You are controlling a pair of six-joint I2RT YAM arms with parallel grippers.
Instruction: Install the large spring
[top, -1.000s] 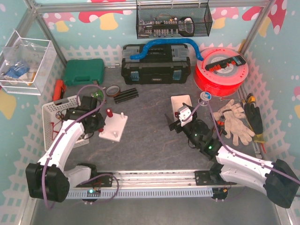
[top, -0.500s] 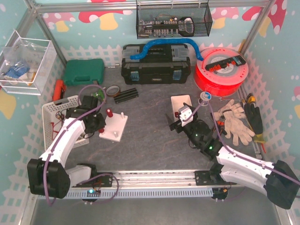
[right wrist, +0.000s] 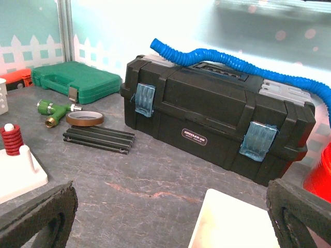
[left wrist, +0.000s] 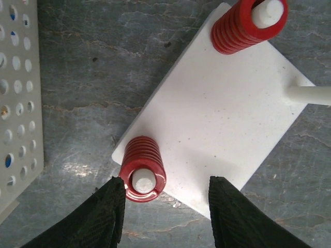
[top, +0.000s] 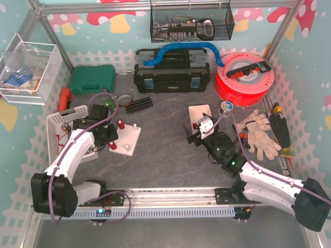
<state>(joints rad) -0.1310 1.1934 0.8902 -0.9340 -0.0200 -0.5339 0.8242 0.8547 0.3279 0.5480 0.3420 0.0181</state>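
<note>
Left wrist view, looking straight down: a white plate w/ upright pegs lies on the grey table. A red spring sits over the peg at the plate's near corner. The peg tip shows thru its centre, so it reads as seated, tho you can't tell if it's fully down. Your left gripper hangs right above that corner, prob. because this is the peg being loaded. Its fingers are spread, one each side of the spring, pinching nothing; the left one is just beside the coil, contact unclear. A second red spring is on the far corner peg, and a bare peg stands at the right edge. Which spring is the large one isn't clear from here. Your right gripper is well apart, approx. mid-table, facing a black toolbox, likely so it's out of the way. Its pads are spread wide & hold nothing.
</note>
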